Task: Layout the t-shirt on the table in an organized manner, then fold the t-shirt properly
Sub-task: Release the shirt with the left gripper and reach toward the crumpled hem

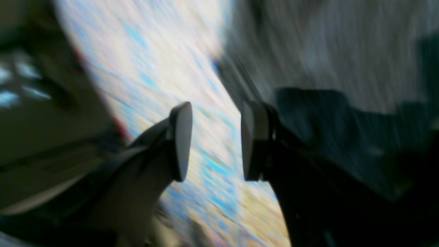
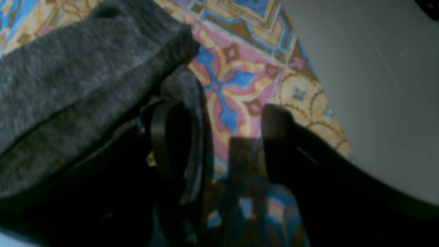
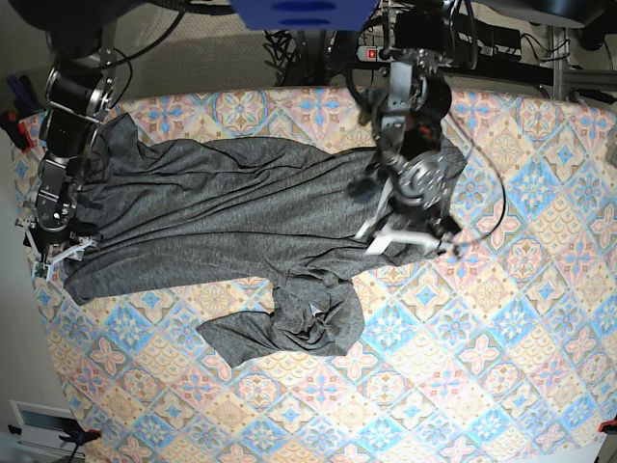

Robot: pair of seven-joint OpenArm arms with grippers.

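Grey jersey covers the upper-left part of the table (image 3: 501, 318): the t-shirt (image 3: 231, 207) lies spread sideways across the pastel tile-pattern cloth, with a crumpled fold bunched at its lower middle. At the table's left edge the right gripper (image 2: 219, 144) stands with its jaws parted; one finger (image 2: 164, 137) touches the shirt's edge, but nothing is pinched between them. Further right, over the shirt's right end, the left gripper (image 1: 214, 140) hangs with a clear gap between its pads (image 1: 181, 137), patterned cloth showing through and no fabric held, though that view is blurred.
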